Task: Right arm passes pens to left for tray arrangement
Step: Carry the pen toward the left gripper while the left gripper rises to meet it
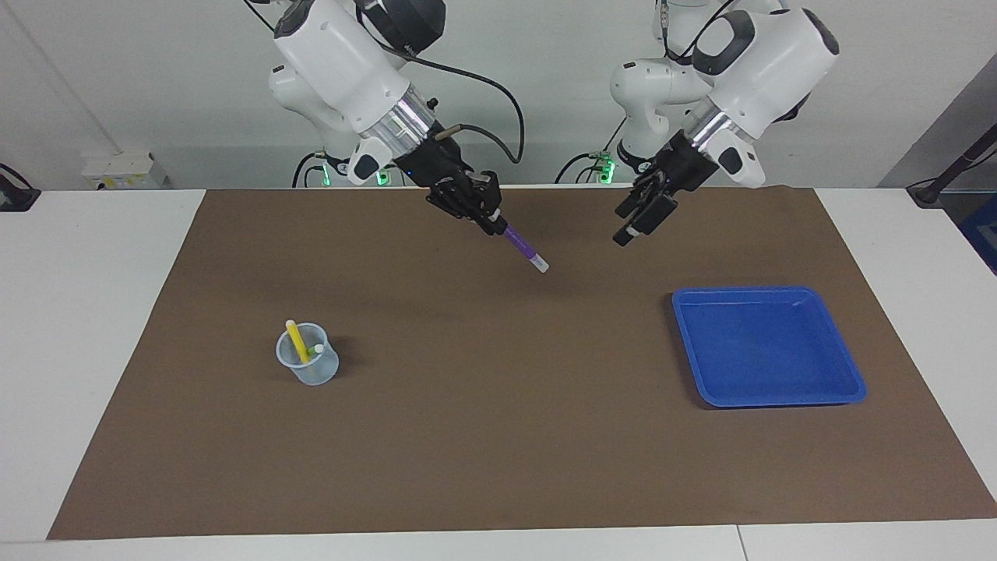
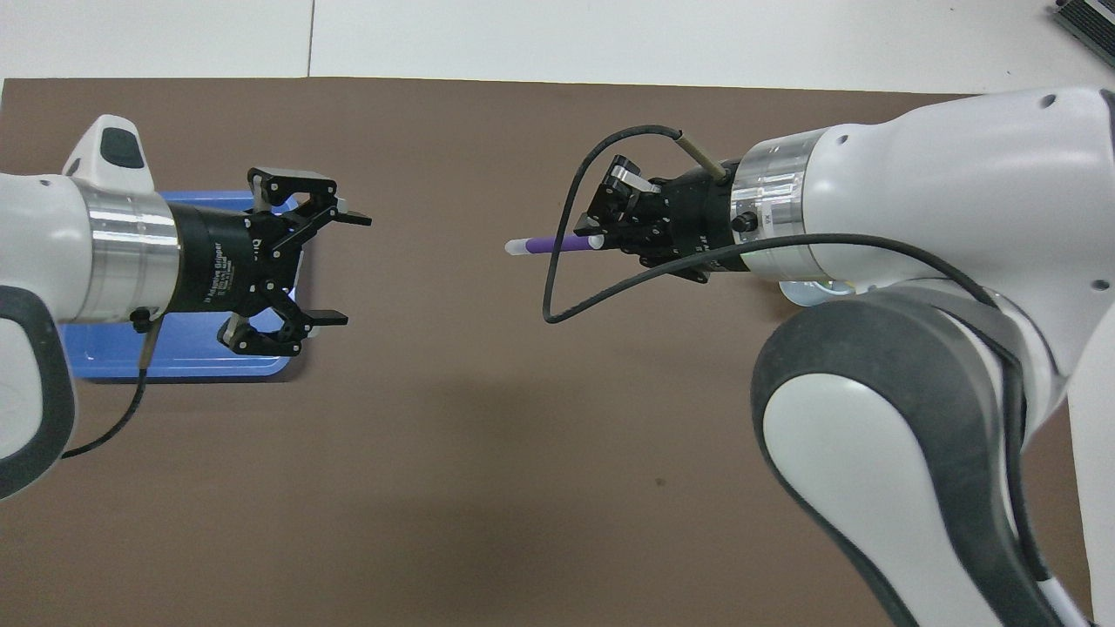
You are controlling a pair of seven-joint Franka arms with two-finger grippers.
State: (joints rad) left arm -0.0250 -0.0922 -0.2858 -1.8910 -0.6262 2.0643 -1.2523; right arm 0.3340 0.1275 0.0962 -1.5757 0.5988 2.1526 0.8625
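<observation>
— So, where do we have the purple pen (image 1: 524, 252) at this point?

— We have it clamped in the right hand (image 1: 493, 224), up in the air over the brown mat (image 1: 498, 436) around the middle of the desk (image 1: 101, 312). It slants down and away from the fingers, pale tip leading, pointing toward the left arm's end.

— And our left hand (image 1: 632, 227)?

— We see it raised too, over the mat just beside the blue tray (image 1: 845, 366), with its fingers (image 2: 329, 319) spread wide apart and nothing between them. It faces the pen's tip, but a clear gap separates the two.

— Where do we find the other pens?

— We find the yellow pen (image 1: 296, 341) and the green pen (image 1: 315, 351) standing tilted in the small clear cup (image 1: 310, 368), toward the right arm's end of the desk, farther from the robots than the right hand's spot. Only a little of the green one shows above the rim.

— What about the tray?

— We see it lying flat on the mat toward the left arm's end, well apart from the cup, with no pen in it.
</observation>
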